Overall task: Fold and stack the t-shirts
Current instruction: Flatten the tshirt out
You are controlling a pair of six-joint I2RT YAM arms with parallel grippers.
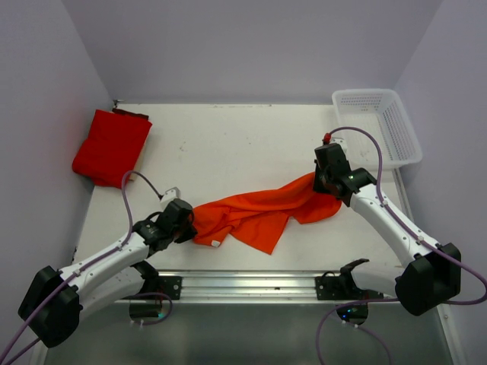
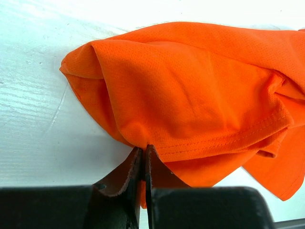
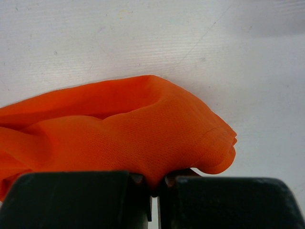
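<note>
Grips the orange t-shirt (image 1: 259, 213) by its ends, left fingers (image 2: 125, 179) and right fingers (image 3: 137, 180) clamped on cloth, toward the near edge of the bench (image 1: 228, 144), probably to stretch it flat. Leaves red t-shirt (image 1: 112, 147) folded at far-left corner.

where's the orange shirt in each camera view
Top external: orange shirt strung across the table, near middle.
Left wrist: fills centre and right, hem pinched in the left gripper.
Right wrist: lower left and centre, pinched in the right gripper.
Shared landmark: the white table under it.
</note>
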